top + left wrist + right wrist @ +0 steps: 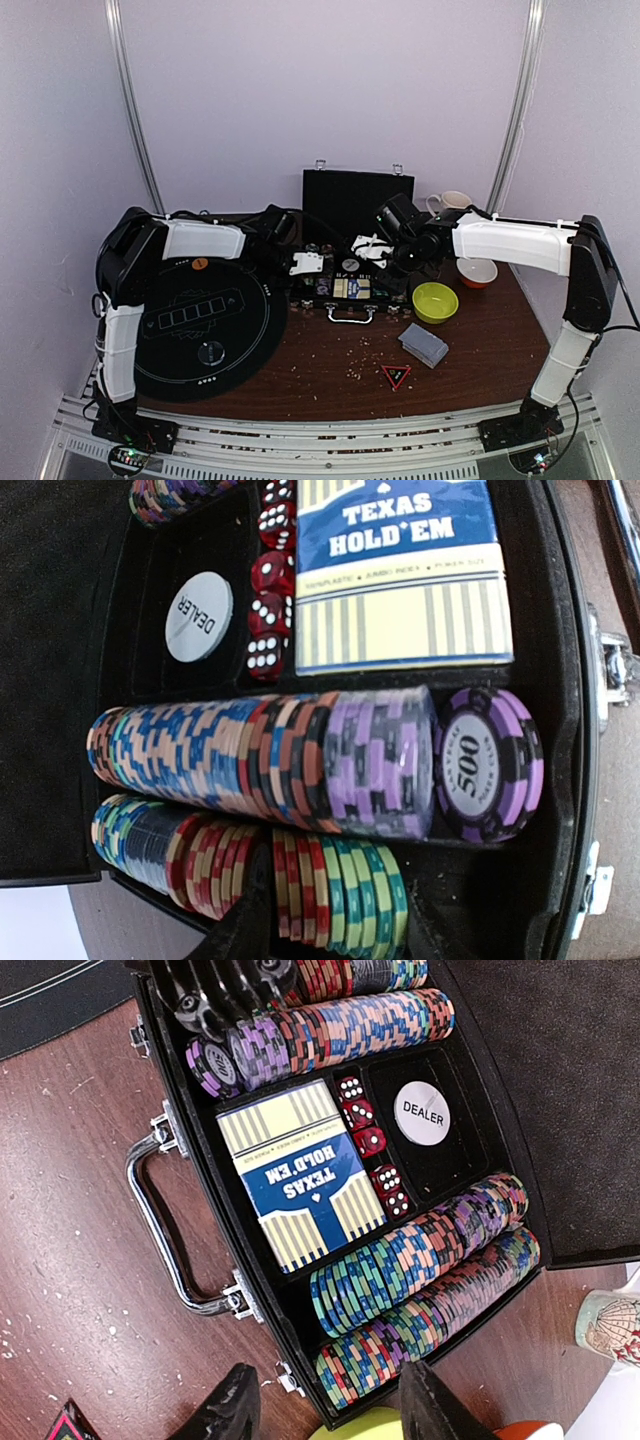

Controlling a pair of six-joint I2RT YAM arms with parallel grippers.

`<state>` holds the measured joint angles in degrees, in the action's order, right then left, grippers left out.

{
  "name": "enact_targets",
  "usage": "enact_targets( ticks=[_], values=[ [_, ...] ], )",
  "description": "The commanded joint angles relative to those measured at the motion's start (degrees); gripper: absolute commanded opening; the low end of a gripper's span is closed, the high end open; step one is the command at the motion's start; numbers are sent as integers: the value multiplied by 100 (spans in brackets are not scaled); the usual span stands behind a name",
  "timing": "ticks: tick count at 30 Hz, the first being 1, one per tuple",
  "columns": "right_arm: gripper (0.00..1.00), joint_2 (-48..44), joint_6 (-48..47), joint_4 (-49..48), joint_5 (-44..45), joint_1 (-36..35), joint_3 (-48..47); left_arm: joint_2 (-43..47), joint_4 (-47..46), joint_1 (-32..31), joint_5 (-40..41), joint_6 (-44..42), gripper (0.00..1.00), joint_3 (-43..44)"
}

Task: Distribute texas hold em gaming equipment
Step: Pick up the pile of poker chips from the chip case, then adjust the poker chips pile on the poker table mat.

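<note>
The left pincer (338, 925) stands wide, one finger on each side of the lower chip row (200, 855). The right pincer (330, 1410) is also wide and holds nothing, above a corner of the open case (205, 1175). In this case lie the card box (300, 1180) and the dealer button (421, 1112). The case sits on the desk (70, 1210).

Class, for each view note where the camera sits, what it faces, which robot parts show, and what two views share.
Top external: high behind the bases, facing down at table; both arms show.
Left wrist: on left arm, facing chip rows; left gripper at bottom.
Right wrist: above open case; right gripper at bottom.
Wrist views share: DEALER button.
</note>
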<state>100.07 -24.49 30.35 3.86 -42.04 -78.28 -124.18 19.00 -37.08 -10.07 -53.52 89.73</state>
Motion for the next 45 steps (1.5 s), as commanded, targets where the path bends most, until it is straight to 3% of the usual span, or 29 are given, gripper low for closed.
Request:
enact_targets(
  ticks=[1, 14, 18, 21, 31, 37, 40, 45],
  values=[
    [51, -124, 98, 120, 98, -32, 41, -204, 116, 17, 66, -14, 45, 191],
    [51, -152, 144, 114, 133, -40, 58, -516, 390, 15, 478, -21, 38, 505],
    [52, -159, 164, 126, 133, -50, 67, -518, 587, 14, 543, 10, 23, 596],
    [52, -172, 155, 125, 154, -61, 67, -290, 727, 9, 325, 170, 0, 695],
    [52, -293, 305, -32, 214, -76, 41, 1189, 206, 198, -656, 1527, 0, 260],
    [52, -579, 387, -344, 121, -78, 33, 2061, -123, 413, -822, 3025, 0, -331],
    [53, -692, 439, -475, 28, -83, 28, 2783, -687, 782, -854, 4467, 0, -1015],
    [53, -858, 563, -804, -277, -82, 67, 4283, -1226, 1946, -980, 7155, 0, -2483]
  ],
)
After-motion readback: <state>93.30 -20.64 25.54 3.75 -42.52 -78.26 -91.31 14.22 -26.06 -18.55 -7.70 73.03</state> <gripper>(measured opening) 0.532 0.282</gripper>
